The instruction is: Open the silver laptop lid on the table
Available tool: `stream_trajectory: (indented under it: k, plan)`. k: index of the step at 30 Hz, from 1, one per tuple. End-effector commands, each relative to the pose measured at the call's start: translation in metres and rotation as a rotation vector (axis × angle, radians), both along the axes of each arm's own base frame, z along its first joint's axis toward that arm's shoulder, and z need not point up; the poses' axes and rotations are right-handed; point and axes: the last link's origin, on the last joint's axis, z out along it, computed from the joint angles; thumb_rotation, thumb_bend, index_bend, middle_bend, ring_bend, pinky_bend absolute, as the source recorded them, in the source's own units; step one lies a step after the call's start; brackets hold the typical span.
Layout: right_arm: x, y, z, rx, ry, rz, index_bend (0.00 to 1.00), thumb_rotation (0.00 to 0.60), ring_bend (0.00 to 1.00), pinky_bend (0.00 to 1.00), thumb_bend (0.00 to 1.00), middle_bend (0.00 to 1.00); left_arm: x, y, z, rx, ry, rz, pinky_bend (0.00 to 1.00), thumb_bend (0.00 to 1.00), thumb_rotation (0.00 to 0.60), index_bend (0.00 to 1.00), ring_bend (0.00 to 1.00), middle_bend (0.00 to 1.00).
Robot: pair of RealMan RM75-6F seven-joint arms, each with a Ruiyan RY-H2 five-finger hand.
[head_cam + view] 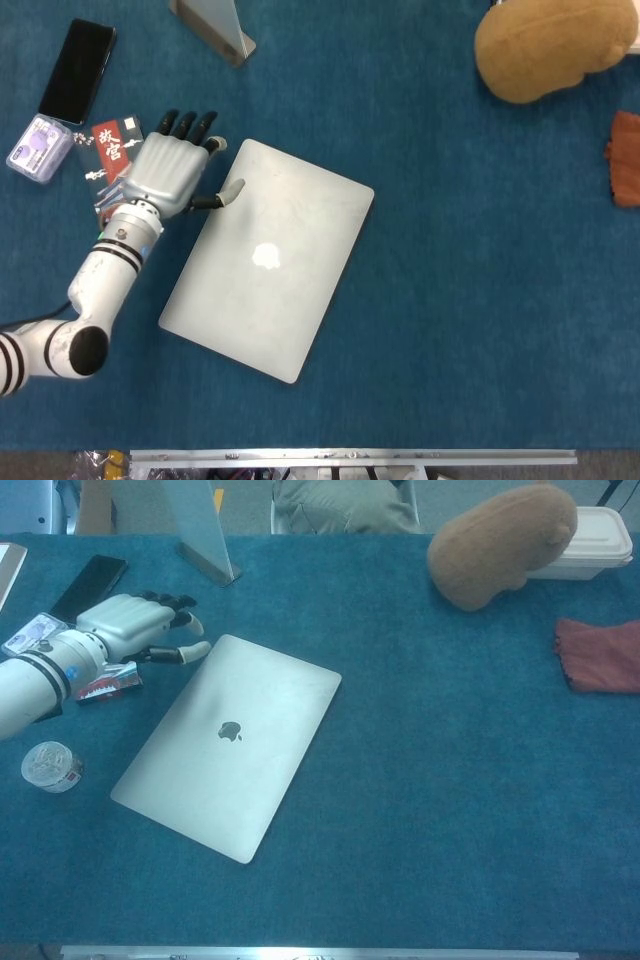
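Note:
The silver laptop [267, 258] [228, 742] lies shut and flat on the blue table, turned at an angle, logo up. My left hand [172, 174] [138, 625] hovers low at the laptop's far left corner, palm down, fingers spread and holding nothing. Its thumb reaches toward the lid's left edge and its tip sits at or just over that edge. My right hand is in neither view.
Under and beside the left hand lies a red card packet [108, 150] [105, 680]. A black phone [77, 71], a small clear box [39, 148], a round clear jar, a brown plush [555, 45], a red cloth [600, 654] and a metal stand [215, 27] surround the laptop.

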Motion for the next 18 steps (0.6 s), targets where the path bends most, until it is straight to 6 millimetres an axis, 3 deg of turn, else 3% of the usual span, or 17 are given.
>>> stream_trajectory:
  k: [1, 18]
  plan:
    - [-0.001, 0.001, 0.001, -0.003, 0.000, -0.002, 0.00, 0.511, 0.00, 0.03, 0.31, 0.11, 0.002, 0.001, -0.005, -0.003, 0.005, -0.001, 0.00, 0.26, 0.000, 0.19, 0.00, 0.00]
    - [-0.008, 0.004, 0.007, -0.016, 0.003, -0.022, 0.00, 0.511, 0.00, 0.03, 0.31, 0.11, 0.004, 0.011, -0.023, 0.001, 0.050, 0.026, 0.00, 0.26, 0.000, 0.20, 0.00, 0.00]
